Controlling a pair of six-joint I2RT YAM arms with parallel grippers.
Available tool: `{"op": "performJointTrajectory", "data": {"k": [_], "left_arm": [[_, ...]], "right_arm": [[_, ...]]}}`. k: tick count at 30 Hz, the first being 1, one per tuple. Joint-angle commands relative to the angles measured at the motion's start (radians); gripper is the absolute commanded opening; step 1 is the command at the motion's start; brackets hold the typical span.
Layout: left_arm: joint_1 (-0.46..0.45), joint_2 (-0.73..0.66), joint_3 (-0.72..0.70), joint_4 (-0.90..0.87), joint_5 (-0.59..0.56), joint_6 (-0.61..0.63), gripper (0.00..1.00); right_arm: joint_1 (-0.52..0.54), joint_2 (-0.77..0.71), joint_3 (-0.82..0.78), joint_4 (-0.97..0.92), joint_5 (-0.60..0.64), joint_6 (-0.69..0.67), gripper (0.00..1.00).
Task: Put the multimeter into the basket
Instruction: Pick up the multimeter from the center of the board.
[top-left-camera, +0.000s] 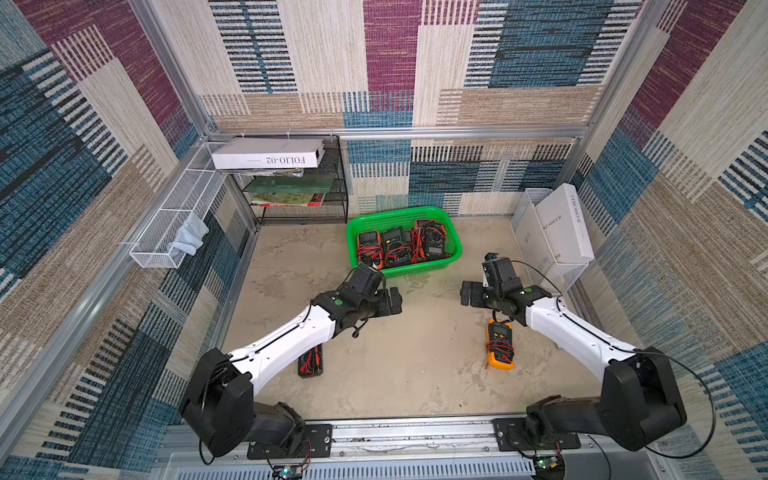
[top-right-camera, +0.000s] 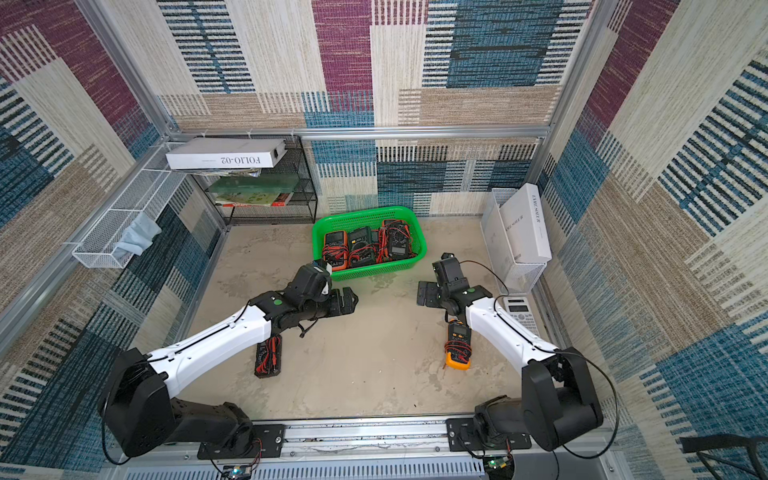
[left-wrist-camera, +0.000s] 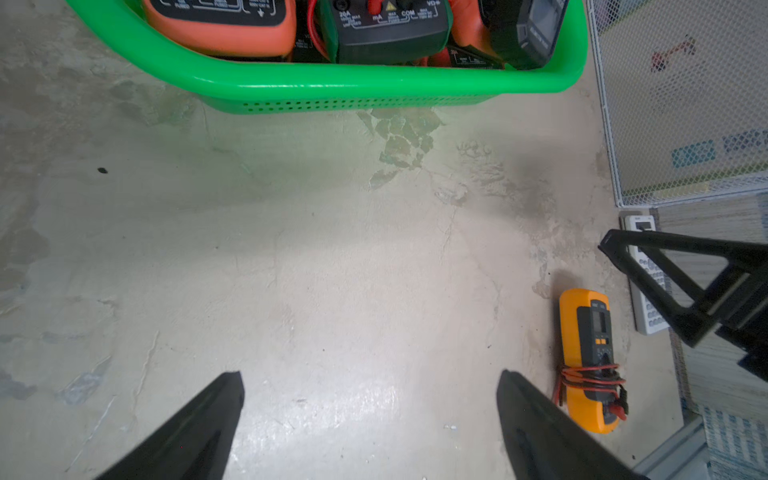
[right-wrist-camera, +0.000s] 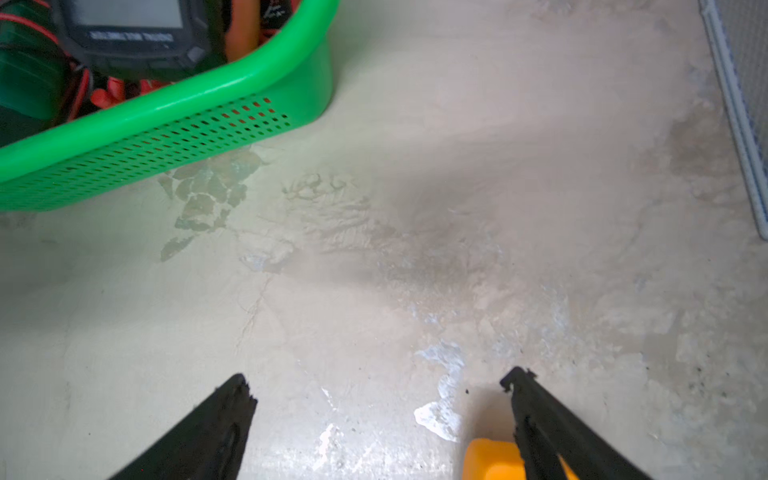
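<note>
- Step in hand, as I judge it: between picks. Several multimeters lie in the green basket at the far middle of the worktop, and two are not yet in
- Yellow multimeter lies flat on the right, near side of the right gripper, with red leads wound round its body
- Black multimeter lies on the left, partly hidden under the left arm
- Right gripper: jaws spread, nothing between them. It hovers between basket and yellow multimeter, and only the meter's end shows at the edge of the right wrist view
- Left gripper: jaws spread, empty, over bare worktop just near of the basket's near wall
- Both arms reach forward from the near rail, forearms angled inward, grippers facing each other and apart
- Next move, my guess: right arm draws back toward the near side, drops over the yellow multimeter and straddles its narrow width
- Risk: loose leads may snag a jaw
</note>
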Motion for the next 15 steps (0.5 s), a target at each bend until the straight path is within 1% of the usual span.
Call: {"op": "performJointTrajectory", "data": {"k": [1, 7, 15], "left_arm": [[-0.019, 0.011, 0.007, 0.001, -0.007, -0.009, 1.00], [-0.050, 0.045, 0.036, 0.004, 0.001, -0.007, 1.00], [-0.068, 0.085, 0.072, 0.010, 0.013, 0.002, 1.00]], "right_arm": [[-0.024, -0.050, -0.051, -0.011, -0.014, 0.028, 1.00], [-0.079, -0.112, -0.128, -0.063, -0.018, 0.058, 0.99], [-0.101, -0.148, -0.195, -0.094, -0.039, 0.097, 1.00]]}}
